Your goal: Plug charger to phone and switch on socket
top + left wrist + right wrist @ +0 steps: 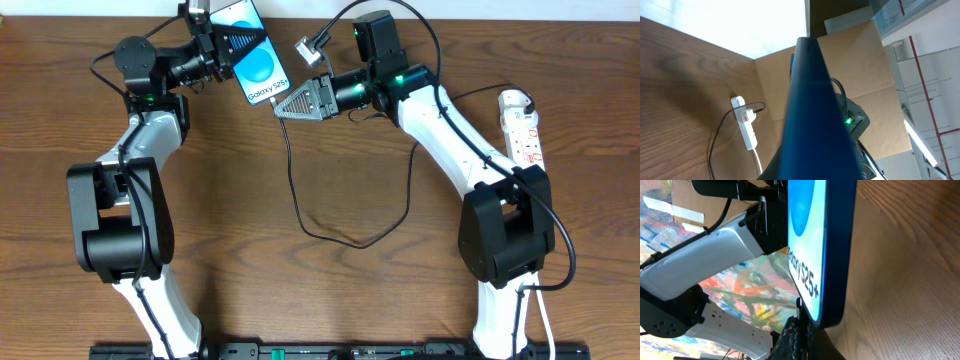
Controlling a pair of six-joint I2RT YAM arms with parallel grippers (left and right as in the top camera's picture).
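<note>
Black charger (pixel 289 160) tip brought to the phone (pixel 262 72) above the far side of the table (pixel 350 300)
Limp slack cable loops on the wood, likely to snag the right arm; socket (pixel 522 125) lies well apart at right, unobstructed; right gripper (pixel 280 110) is nearly closed, apparently pinching the stiff plug tip, the proper hold; left gripper (pixel 232 45) clamps the slim, slippery phone, raised.

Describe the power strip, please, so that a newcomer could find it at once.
Look along the right edge of the wooden table, beyond the right arm's white forearm. The power strip lies there, narrow and lengthwise. Unlike the thin black charger cable looping mid-table, it is white, rigid and bears red-marked switches.
</note>
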